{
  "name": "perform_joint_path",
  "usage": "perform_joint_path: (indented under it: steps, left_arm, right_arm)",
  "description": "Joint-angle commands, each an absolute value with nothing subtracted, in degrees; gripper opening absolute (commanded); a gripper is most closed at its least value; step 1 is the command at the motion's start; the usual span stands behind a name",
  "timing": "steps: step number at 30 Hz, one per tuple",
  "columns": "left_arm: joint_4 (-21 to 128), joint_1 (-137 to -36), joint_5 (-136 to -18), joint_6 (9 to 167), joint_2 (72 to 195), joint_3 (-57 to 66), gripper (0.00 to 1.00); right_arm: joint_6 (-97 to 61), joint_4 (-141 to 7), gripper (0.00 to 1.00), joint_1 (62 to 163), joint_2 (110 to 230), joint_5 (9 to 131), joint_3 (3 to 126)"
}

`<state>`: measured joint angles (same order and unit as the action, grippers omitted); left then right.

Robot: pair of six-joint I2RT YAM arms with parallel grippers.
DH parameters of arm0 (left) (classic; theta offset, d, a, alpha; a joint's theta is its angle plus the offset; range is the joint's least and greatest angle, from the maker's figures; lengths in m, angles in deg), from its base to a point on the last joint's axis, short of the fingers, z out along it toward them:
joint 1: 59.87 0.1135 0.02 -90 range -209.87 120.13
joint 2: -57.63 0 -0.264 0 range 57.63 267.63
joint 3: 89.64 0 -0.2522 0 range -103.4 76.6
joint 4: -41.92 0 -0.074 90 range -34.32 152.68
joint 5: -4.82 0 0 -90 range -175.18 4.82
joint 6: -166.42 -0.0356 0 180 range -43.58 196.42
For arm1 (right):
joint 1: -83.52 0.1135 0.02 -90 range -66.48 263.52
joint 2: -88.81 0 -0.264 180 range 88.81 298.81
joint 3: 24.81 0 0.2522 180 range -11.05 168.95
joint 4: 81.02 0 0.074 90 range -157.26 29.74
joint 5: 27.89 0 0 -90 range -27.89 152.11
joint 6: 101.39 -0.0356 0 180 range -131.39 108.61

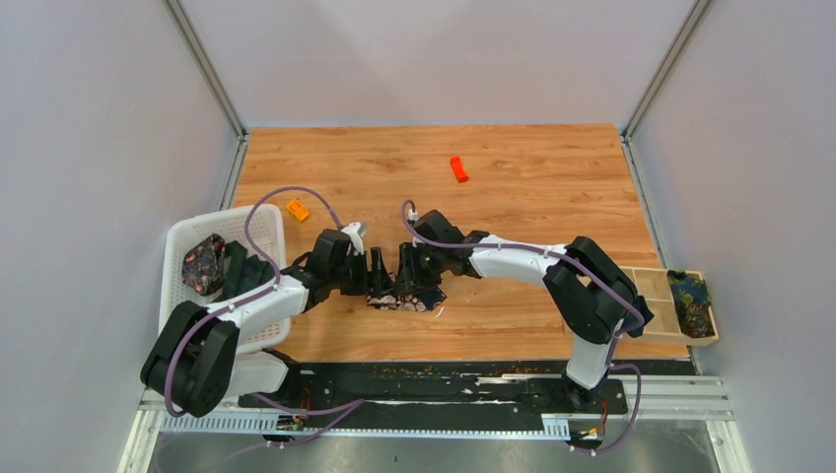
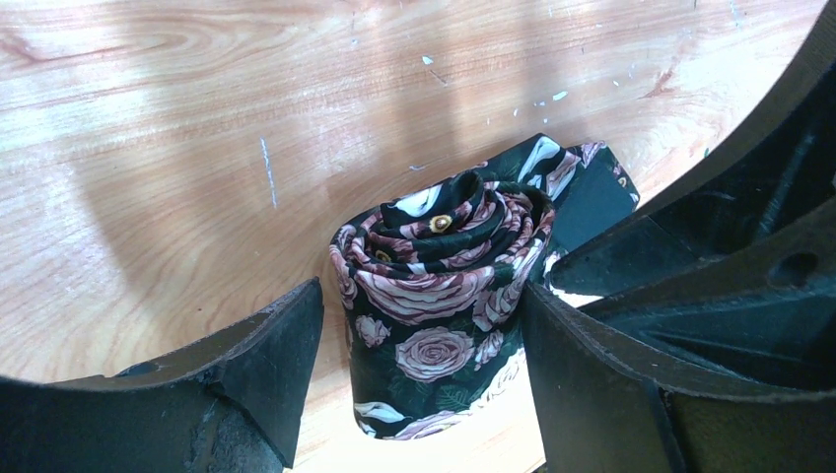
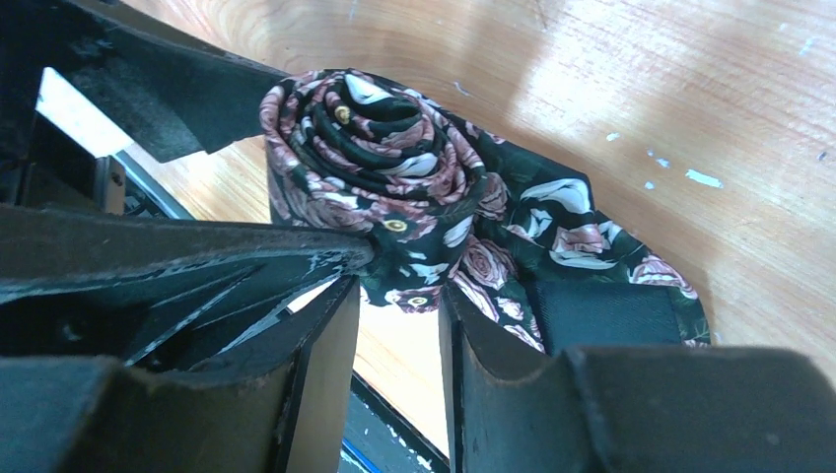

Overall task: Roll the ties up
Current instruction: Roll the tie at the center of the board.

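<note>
The black tie with pink-white roses stands rolled up on the wooden table between both grippers. In the left wrist view the roll sits between the wide-open jaws of my left gripper. The right finger touches it and the left finger stands a little off it. In the right wrist view the roll has its loose tail spread to the right. My right gripper is narrowed onto the fabric at the roll's lower edge. In the top view the left gripper and right gripper face each other.
A white basket at the left holds another rolled floral tie. A wooden tray at the right holds a blue-yellow patterned tie. Two orange blocks lie on the table farther back.
</note>
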<state>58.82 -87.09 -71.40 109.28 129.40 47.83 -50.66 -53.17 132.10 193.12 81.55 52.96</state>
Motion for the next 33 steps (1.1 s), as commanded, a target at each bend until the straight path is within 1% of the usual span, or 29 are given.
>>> perform_joint_path:
  steps: [1,9,25,28,33]
  left_arm:
    - [54.8,-86.8,-72.3,111.0,128.3,48.1,0.8]
    - [53.6,-86.9,-72.3,111.1,130.7,48.0,0.78]
    - [53.4,-87.1,-71.3,109.5,135.3,47.5,0.65]
    - [56.3,-87.9,-72.8,108.6,135.6,45.8,0.59]
    - [63.1,-89.7,-77.1,106.4,135.8,42.0,0.56]
  right_arm:
    - [-49.3,-53.3,0.37,132.1,189.3,82.9,54.0]
    - [-48.8,-52.5,0.37,132.0,187.8,82.9,53.8]
    - [-48.1,-51.2,0.36,129.6,182.9,81.5,51.1]
    - [-48.0,-51.1,0.36,129.3,182.2,81.3,50.6]
    - [-47.9,-50.5,0.36,128.7,180.9,80.6,50.0]
